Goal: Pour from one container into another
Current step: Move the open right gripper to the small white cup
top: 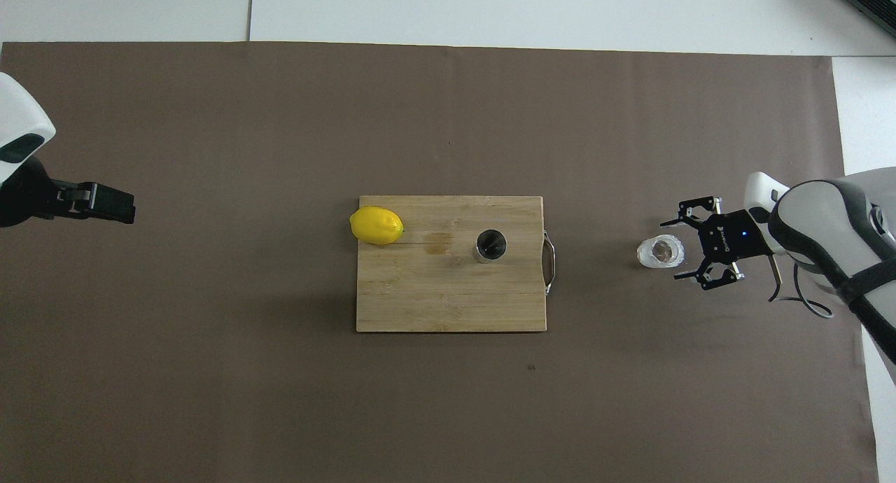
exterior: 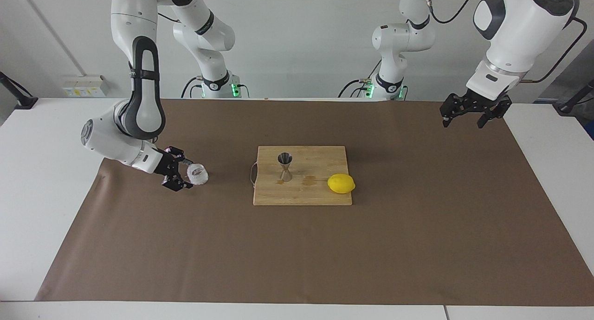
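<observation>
White table (exterior: 41, 181) under brown mat (exterior: 297, 246); plain white wall (exterior: 297, 41); wall socket (exterior: 83, 86).

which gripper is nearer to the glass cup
Right. The right gripper is open, right beside the glass cup at the right arm's end of the table. The left gripper waits, open, up over the left arm's end.
</observation>
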